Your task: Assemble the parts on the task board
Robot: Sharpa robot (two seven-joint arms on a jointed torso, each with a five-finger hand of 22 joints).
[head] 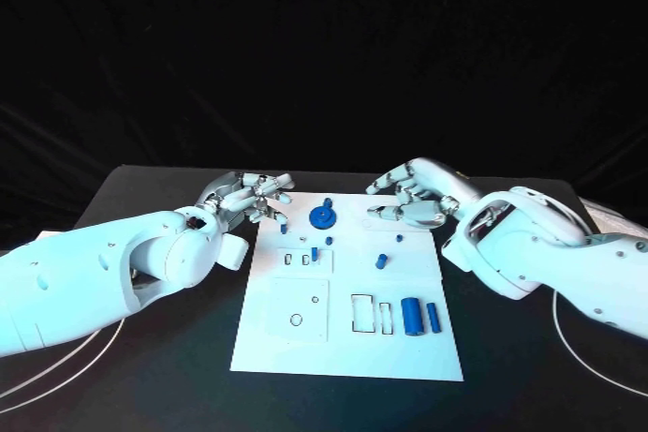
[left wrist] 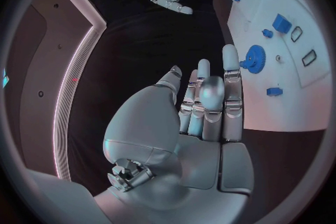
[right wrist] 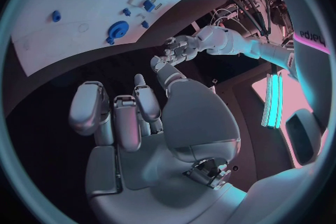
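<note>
The white task board lies in the middle of the black table. A blue gear stands near its far edge, with small blue pieces around the middle and two blue cylinders lying side by side at the near right. My left hand hovers at the board's far left corner, fingers spread and holding nothing; its wrist view shows the fingers stretched toward the gear. My right hand hovers over the far right corner, fingers loosely bent and apart, its palm bare.
Rectangular recesses and a square panel mark the board's near half. Thin white cables curve over the table on the left and on the right. The table's far edge runs just behind both hands.
</note>
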